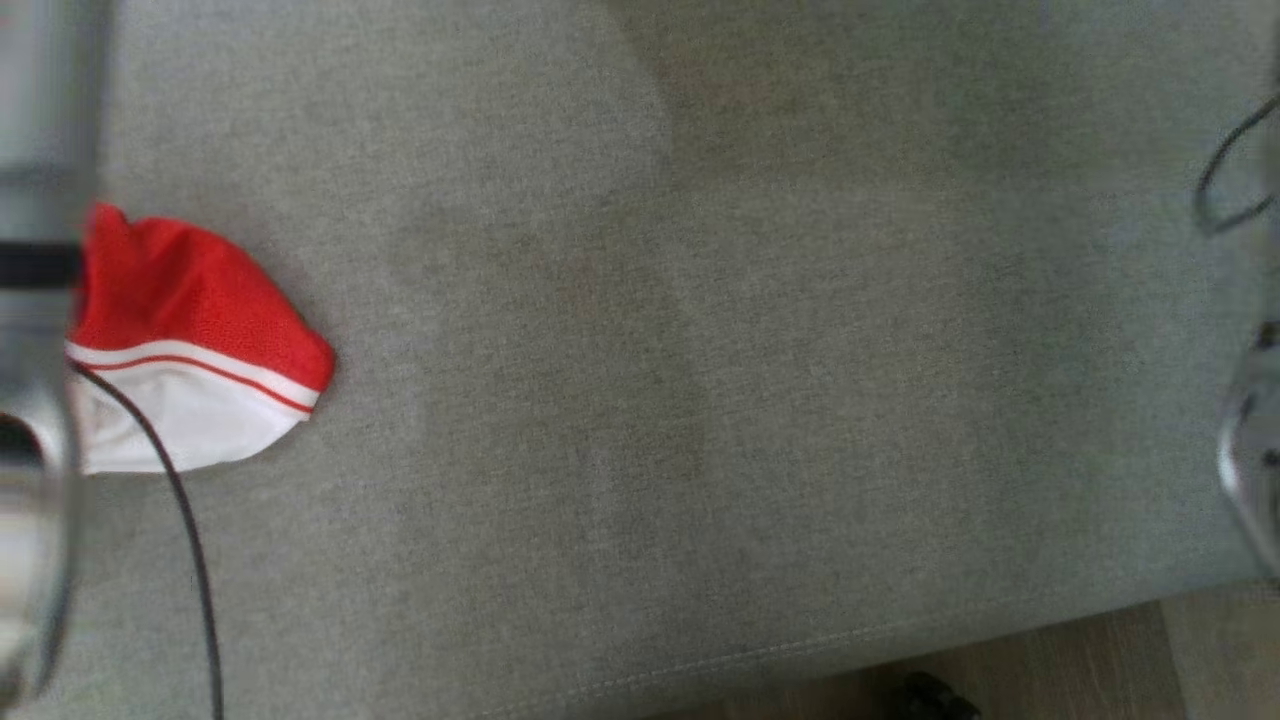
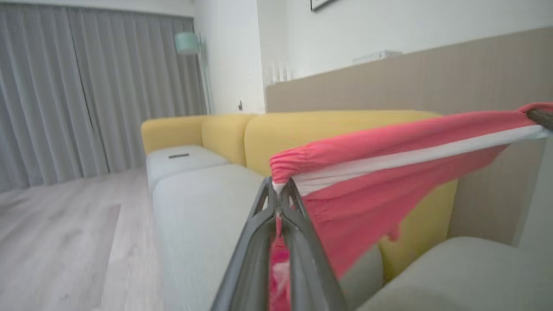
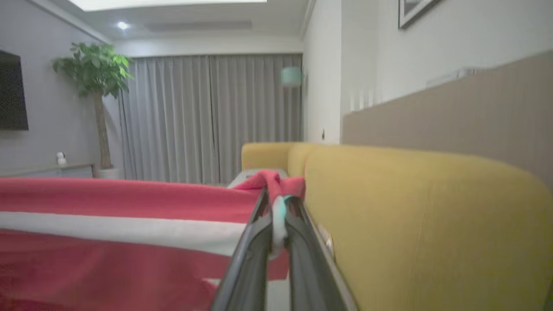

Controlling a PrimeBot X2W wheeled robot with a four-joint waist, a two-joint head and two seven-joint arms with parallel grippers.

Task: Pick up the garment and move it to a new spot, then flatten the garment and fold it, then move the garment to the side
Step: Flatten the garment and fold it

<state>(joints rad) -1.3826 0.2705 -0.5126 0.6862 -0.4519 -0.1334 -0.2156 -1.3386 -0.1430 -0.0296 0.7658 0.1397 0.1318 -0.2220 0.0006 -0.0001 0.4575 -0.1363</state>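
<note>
**Garment pulled taut between 2 closed grippers**

Head view: a red-and-white garment (image 1: 190, 300) shows at 9 o'clock against the grey seat cushion (image 1: 700, 350). I cannot tell whether it touches the cushion. A blurred pale forearm (image 1: 35, 300) covers its left edge, and a thin black cable (image 1: 190, 540) crosses its white part. A strip of wooden floor (image 1: 1100, 650) shows at 5 o'clock.

Left wrist view: the left gripper (image 2: 278, 192) has its 2 dark fingers pressed together, pinching the gathered red hem of the garment (image 2: 367, 190). From there the cloth runs taut toward 3 o'clock, its white band just below the red top edge and loose red fabric sagging below. Behind it stand the yellow backrest (image 2: 345, 125) and, at 9 o'clock, grey curtains (image 2: 86, 86).

Right wrist view: the right gripper (image 3: 278, 207) is likewise clamped shut on a bunched corner of the garment (image 3: 108, 203). The cloth spreads flat toward 9 o'clock. The backrest (image 3: 410, 216) sits at 3 o'clock and a potted plant (image 3: 97, 69) at 10 o'clock.
</note>
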